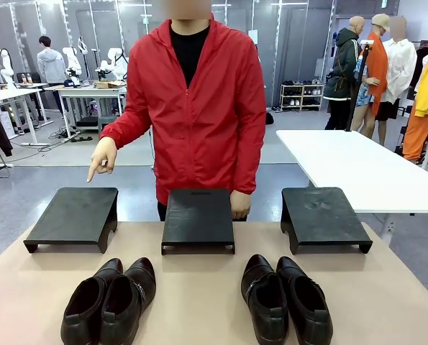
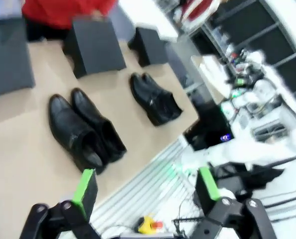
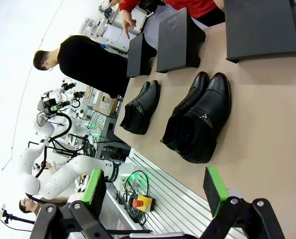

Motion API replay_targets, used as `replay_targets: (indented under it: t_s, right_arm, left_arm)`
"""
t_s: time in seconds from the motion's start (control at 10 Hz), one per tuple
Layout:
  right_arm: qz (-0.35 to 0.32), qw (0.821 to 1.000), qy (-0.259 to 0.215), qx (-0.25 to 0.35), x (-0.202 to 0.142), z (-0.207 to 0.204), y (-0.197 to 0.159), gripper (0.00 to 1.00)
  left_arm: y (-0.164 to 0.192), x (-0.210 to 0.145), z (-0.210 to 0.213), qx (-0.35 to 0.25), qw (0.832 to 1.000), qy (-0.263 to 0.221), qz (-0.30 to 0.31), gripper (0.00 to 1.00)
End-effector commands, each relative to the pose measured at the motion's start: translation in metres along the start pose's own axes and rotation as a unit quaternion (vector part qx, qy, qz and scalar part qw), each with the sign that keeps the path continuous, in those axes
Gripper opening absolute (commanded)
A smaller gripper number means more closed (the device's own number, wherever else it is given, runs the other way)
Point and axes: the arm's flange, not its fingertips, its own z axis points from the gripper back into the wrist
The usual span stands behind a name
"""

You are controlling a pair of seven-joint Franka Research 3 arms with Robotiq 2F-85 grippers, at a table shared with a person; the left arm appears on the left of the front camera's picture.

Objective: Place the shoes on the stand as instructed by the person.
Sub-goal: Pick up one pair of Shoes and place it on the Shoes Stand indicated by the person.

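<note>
**Both pairs of shoes on the table; left stand pointed at**

Two pairs of glossy black shoes are seen on the tan table, near the robot's edge, with the toes turned toward the far side. The left pair of shoes is set in front of the gap between the left stand and the middle stand. The right pair of shoes is set in front of the gap between the middle stand and the right stand. Within each pair the two shoes are laid side by side, touching. The three black stands are lined up along the far edge, apart from one another, and both pairs are kept on the table surface short of them.

The person in the red jacket is placed behind the middle stand. The pointing hand is held over the far edge of the left stand, index finger aimed downward at it. The other hand is left hanging behind the table, just right of the middle stand.

In the blurred left wrist view, the left gripper is shown with its fingers spread wide and nothing pinched, held off the table's near edge. The right gripper is likewise spread wide and holds nothing, with the right pair of shoes lying nearest beyond it.
</note>
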Motion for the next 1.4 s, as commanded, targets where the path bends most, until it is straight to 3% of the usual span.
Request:
replay_targets:
  t_s: [0.0, 0.3, 0.6, 0.7, 1.0, 1.1, 1.3]
  right_arm:
    - [0.012, 1.0, -0.003, 0.005, 0.003, 0.003, 0.001, 1.0]
    - [0.012, 1.0, -0.003, 0.005, 0.003, 0.003, 0.001, 1.0]
    - [0.012, 1.0, -0.003, 0.005, 0.003, 0.003, 0.001, 1.0]
    - [0.012, 1.0, -0.003, 0.005, 0.003, 0.003, 0.001, 1.0]
    - [0.012, 1.0, -0.003, 0.005, 0.003, 0.003, 0.001, 1.0]
    - [0.012, 1.0, -0.003, 0.005, 0.003, 0.003, 0.001, 1.0]
    - [0.012, 1.0, -0.003, 0.005, 0.003, 0.003, 0.001, 1.0]
  left_arm:
    - [-0.041, 0.023, -0.042, 0.042, 0.989, 0.14, -0.018, 1.0]
    - [-0.085, 0.043, -0.123, 0.124, 0.965, 0.23, -0.033, 1.0]
    - [-0.086, 0.027, -0.209, 0.247, 0.94, 0.237, -0.01, 1.0]
    - [-0.082, 0.02, -0.225, 0.255, 0.938, 0.237, 0.001, 1.0]
    - [-0.079, 0.018, -0.218, 0.237, 0.948, 0.212, -0.01, 1.0]
    - [-0.077, 0.014, -0.235, 0.251, 0.939, 0.236, -0.009, 1.0]
    - [-0.077, 0.014, -0.235, 0.251, 0.939, 0.236, -0.009, 1.0]
